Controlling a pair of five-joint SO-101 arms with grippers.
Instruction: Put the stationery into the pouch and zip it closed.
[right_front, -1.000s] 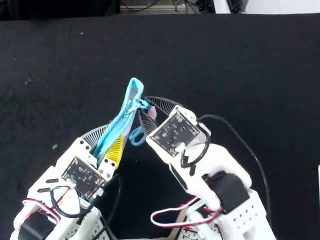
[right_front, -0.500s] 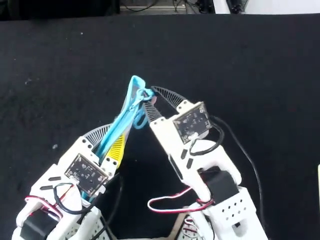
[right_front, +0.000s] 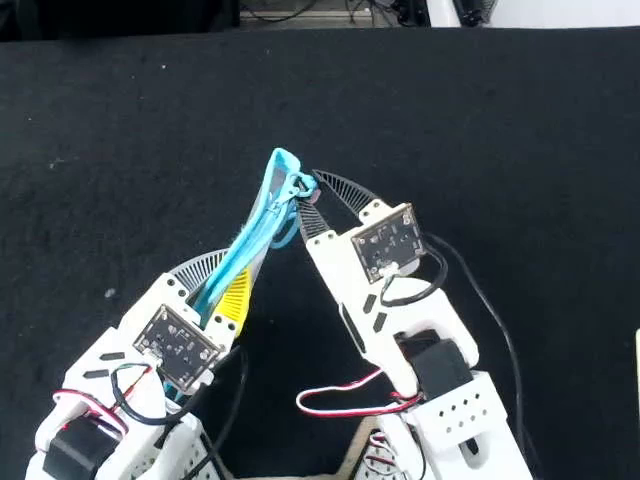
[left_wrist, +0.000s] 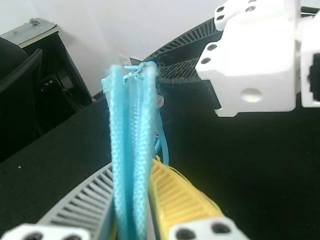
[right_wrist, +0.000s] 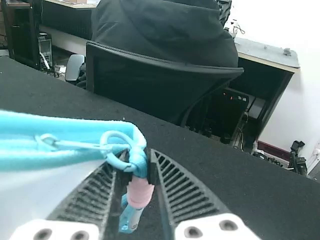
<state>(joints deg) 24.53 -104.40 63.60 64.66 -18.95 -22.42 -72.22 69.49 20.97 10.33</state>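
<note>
Pouch (right_front: 248, 238) edge-up, long axis diagonal, far-rightward

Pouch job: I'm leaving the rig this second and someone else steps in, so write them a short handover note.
Left gripper: shut on the blue pouch, holding it edge-up over the black table.
Right gripper: shut on the zip pull at the pouch's far end.
Done: both arms have the pouch. The zip looks drawn along the edge, but I cannot confirm it is fully shut, nor whether the stationery is inside.
Left: check the zip is closed, then release the pull and set the pouch down.
</note>
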